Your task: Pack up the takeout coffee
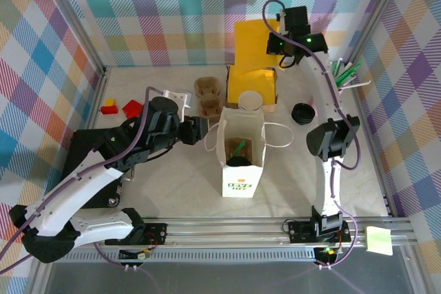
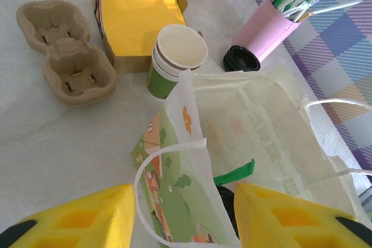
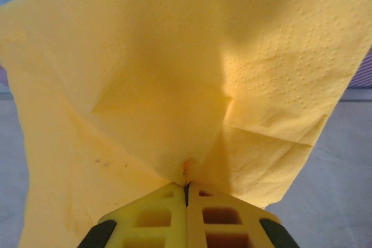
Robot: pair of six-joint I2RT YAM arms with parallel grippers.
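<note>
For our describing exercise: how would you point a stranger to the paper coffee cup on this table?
Find the white paper bag standing mid-table; just behind it, beside the brown box of yellow napkins, stands the coffee cup. It alone is white-rimmed with a green base, unlike the brown pulp tray and black lid.

White-and-green takeout coffee, upright, open-topped

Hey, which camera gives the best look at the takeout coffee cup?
The left wrist view: the takeout coffee cup stands upright and near, with its white rim, open mouth and green lower side all visible. The top external view shows its white rim from above, just behind the white bag.
</note>
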